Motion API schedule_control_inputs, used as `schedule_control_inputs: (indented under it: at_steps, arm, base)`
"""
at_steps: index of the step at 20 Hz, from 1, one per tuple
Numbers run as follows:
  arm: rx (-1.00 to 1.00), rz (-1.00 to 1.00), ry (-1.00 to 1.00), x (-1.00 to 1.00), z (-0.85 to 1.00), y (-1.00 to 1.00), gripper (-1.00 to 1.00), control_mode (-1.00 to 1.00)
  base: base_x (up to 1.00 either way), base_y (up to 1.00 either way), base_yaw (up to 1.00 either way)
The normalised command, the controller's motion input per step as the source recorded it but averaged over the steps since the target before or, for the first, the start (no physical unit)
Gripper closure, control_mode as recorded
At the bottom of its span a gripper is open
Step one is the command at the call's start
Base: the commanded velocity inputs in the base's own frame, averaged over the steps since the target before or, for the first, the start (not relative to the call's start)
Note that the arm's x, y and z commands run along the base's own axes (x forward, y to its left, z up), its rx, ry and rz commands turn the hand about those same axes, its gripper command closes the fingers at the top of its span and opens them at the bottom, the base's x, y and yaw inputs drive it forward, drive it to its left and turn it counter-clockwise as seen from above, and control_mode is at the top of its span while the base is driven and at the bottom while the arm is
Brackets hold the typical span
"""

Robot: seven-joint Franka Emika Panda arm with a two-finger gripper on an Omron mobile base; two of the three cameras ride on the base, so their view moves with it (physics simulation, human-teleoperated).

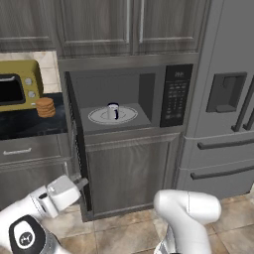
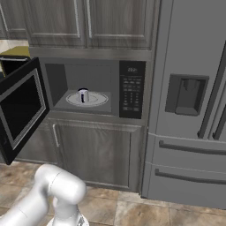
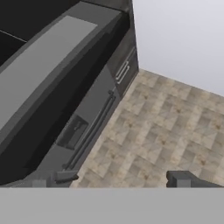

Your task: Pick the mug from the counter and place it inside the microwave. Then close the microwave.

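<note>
Mug [image 1: 113,111] upright on microwave [image 1: 174,94] turntable, handle front | end effector [image 3: 122,177] spread, empty

small white smooth mug with dark rim [image 1: 113,111] | black microwave [image 1: 121,99]: matt grey cavity, glossy dark glass door [image 2: 20,108] | black white-veined marble-like counter [image 1: 27,124]: polished | grey wood-grain cabinets [image 1: 131,173]: matt | brushed grey metal-look fridge [image 2: 194,101] | mottled tan stone-tile floor [image 3: 162,135]

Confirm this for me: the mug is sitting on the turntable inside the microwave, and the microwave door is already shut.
The door part is wrong. The mug does stand on the turntable inside the microwave, but the microwave door is swung wide open, as the right base view shows. Closing it is still to do.
</note>
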Motion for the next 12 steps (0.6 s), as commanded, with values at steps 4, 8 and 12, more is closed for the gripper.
schedule_control_inputs:
  at_steps: [4,8,12]
  arm:
    - [0.00,0.00,0.00,0.29,-0.13,0.18,-1.00,-1.00]
    - [0.00,0.01,0.00,0.25,-0.15,0.26,-1.00,-1.00]
    - [0.00,0.01,0.00,0.28,-0.16,0.23,-1.00,-1.00]
  base:
    - [0.00,0.00,0.00]
    - [0.00,0.00,0.00]
    - [0.00,0.00,0.00]
